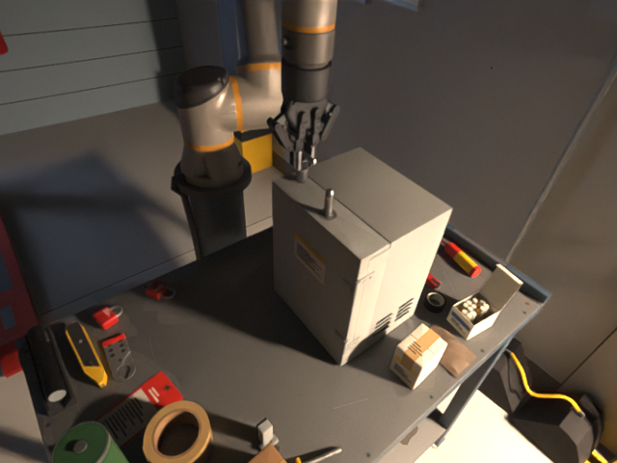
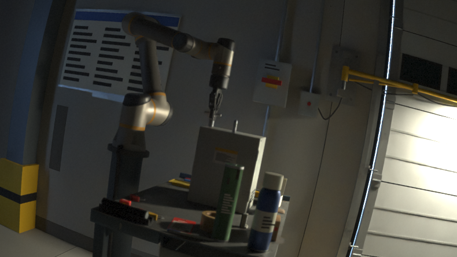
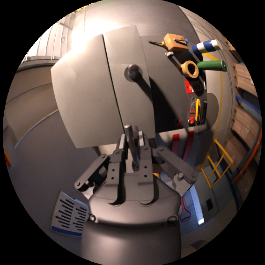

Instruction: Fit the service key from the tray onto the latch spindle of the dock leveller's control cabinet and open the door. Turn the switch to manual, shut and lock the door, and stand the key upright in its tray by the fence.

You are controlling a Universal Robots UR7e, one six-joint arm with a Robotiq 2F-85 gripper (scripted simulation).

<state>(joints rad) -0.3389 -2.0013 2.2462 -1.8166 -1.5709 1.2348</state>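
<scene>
My gripper (image 1: 304, 160) (image 2: 214, 114) (image 3: 131, 144) points straight down over the far left corner of the grey control cabinet (image 1: 356, 249) (image 2: 225, 167). The metal service key (image 1: 301, 169) (image 3: 130, 138) stands upright between my fingers, its lower end at the cabinet's top face by the door seam. A second metal pin (image 1: 329, 203) (image 2: 235, 125) (image 3: 133, 70) stands on the top face nearer the front. The cabinet door (image 1: 319, 269) with its yellow label appears closed. The key's tray is not in sight. My gripper is closed around the service key.
The arm's own base column (image 1: 212, 164) stands close on the left of the cabinet. The bench holds a tape roll (image 1: 177, 436), padlocks (image 1: 107, 316), a yellow knife (image 1: 87, 354), small boxes (image 1: 418, 354) and a screwdriver (image 1: 462, 259).
</scene>
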